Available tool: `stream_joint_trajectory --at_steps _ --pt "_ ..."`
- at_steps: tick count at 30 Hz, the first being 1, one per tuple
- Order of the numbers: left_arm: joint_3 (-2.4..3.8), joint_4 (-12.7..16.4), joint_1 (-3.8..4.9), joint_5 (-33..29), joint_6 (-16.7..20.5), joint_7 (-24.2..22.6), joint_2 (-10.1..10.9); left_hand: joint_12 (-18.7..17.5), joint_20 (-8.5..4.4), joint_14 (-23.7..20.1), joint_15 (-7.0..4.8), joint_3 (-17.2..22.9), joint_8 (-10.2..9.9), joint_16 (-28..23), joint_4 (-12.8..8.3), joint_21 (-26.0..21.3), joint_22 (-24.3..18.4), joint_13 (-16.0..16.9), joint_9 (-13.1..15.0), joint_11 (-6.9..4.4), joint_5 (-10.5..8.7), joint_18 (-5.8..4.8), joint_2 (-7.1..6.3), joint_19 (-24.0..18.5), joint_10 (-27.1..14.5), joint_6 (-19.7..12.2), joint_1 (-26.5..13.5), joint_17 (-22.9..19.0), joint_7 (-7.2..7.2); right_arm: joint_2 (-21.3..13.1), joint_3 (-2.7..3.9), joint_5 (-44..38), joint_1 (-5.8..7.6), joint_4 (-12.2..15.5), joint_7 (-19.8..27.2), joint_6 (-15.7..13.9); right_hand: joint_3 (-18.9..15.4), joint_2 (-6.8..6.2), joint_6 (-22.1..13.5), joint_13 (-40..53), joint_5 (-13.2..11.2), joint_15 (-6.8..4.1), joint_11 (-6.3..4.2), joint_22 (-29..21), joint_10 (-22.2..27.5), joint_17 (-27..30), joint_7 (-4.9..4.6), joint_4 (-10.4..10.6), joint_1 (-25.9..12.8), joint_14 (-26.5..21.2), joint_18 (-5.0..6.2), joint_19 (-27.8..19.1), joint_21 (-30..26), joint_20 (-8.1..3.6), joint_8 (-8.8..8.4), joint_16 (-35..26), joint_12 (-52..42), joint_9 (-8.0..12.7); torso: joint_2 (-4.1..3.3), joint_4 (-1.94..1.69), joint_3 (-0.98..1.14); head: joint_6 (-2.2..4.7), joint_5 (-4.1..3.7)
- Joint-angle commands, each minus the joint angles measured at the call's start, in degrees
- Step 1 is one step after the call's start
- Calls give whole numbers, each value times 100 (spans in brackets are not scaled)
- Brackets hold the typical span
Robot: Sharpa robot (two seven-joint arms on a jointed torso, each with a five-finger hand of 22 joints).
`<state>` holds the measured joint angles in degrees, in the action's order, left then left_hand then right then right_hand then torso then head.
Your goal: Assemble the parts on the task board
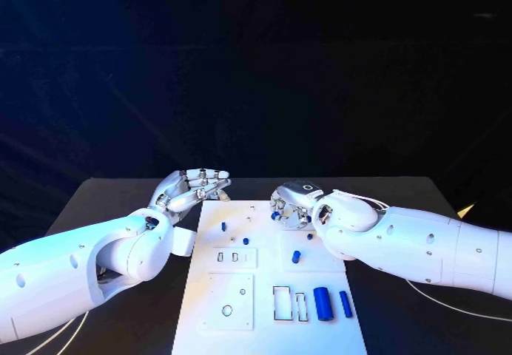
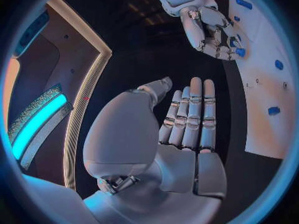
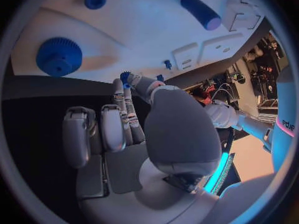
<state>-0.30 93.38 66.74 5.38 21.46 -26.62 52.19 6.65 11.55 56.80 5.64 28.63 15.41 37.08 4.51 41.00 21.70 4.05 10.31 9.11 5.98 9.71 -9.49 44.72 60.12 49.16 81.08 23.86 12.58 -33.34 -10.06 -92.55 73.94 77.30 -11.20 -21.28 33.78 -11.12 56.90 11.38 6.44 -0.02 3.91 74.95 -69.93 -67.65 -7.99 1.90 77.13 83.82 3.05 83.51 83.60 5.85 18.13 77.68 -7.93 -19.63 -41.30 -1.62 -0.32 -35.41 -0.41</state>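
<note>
Fingers (image 2: 190, 109) of our left hand (image 1: 192, 188) lie straight and close side by side, palm bare, holding nothing, over the dark worktop (image 1: 106, 196) just beside the far left corner of the white board (image 1: 267, 281). Our right hand (image 1: 294, 203) hangs over the board's far right part, and its fingers (image 3: 127, 92) pinch a small blue part (image 2: 239, 51) at their tips. On the board nearer us than those fingers we see other blue parts: a small peg (image 1: 246, 240), a short cylinder (image 1: 296, 257), and two longer cylinders (image 1: 322, 303) lying beside each other. A blue toothed wheel (image 3: 59, 56) sits on the board to the right of the right hand's fingers
</note>
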Motion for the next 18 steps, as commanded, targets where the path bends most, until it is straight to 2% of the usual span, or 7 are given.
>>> stream_joint_trajectory --at_steps 1,7,13,18 --pt "6 -3 9 -10 -101 -29 -10 -34 -2 -27 -3 47 30 18 -2 26 6 7 6 32 -34 49 -1 -32 23 -39 -39 4 58 117 4 -116 5 -87 -98 -264 26 -1 30 7 26 -37 7 542 -9 10 3 21 -80 210 -77 28 17 -16 33 25 -8 -10 -9 -5 0 6 -6" --pt "6 -20 11 -10 -100 -32 -30 -34 -2 -27 -3 47 30 18 -2 26 6 7 6 32 -34 49 -1 -32 23 -39 -39 4 58 461 7 -56 3 -406 -104 -452 28 -1 31 10 28 -37 5 546 -10 7 5 23 -85 210 -78 30 19 -15 34 28 -8 -14 -17 -18 -1 6 -34" --pt "6 -30 17 -10 -99 -31 -44 -34 -2 -27 -3 47 30 18 -2 26 6 7 6 32 -34 49 -1 -32 23 -39 -39 4 58 735 9 -1 -9 -712 -97 -581 31 2 33 11 31 -38 4 539 -11 4 6 23 -85 211 -76 25 15 -15 36 30 -8 -16 -20 -20 -1 1 -22" --pt "6 -34 25 -10 -101 -30 -55 -34 -2 -27 -3 47 30 18 -2 26 6 7 6 32 -34 49 -1 -32 23 -39 -39 4 58 899 11 36 -18 -921 -66 -627 34 4 34 13 38 -40 3 542 -12 13 6 23 -88 209 -77 26 16 -15 37 27 -8 -19 -23 -21 -10 -11 -6"
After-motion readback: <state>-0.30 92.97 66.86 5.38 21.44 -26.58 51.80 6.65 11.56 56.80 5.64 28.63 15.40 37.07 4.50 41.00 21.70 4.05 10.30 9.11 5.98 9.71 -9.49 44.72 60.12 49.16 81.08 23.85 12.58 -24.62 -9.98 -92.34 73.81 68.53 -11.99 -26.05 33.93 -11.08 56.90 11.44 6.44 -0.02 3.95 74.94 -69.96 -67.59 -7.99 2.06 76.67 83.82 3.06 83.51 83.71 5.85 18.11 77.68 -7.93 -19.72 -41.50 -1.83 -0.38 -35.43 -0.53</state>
